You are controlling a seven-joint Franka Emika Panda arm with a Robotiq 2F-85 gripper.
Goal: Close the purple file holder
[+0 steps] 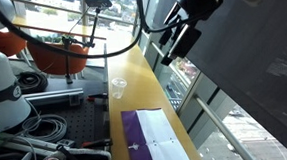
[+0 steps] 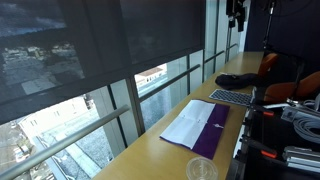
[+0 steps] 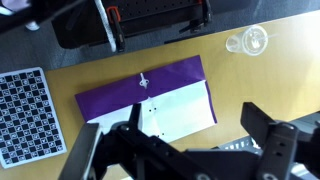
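Observation:
The purple file holder (image 3: 170,77) lies open and flat on the wooden table, with a purple cover on one side and white sheets (image 3: 180,110) on the other. It shows in both exterior views (image 1: 137,140) (image 2: 215,128). My gripper (image 3: 180,150) hangs high above it with both fingers spread wide, open and empty. The gripper also shows near the top of both exterior views (image 1: 179,40) (image 2: 236,14), well clear of the table.
A small clear plastic cup (image 3: 255,40) (image 1: 117,87) (image 2: 201,170) stands on the table beyond the folder's end. A checkerboard card (image 3: 25,110) lies beside the folder. A dark bundle (image 2: 240,79) lies further along. The window railing borders the table.

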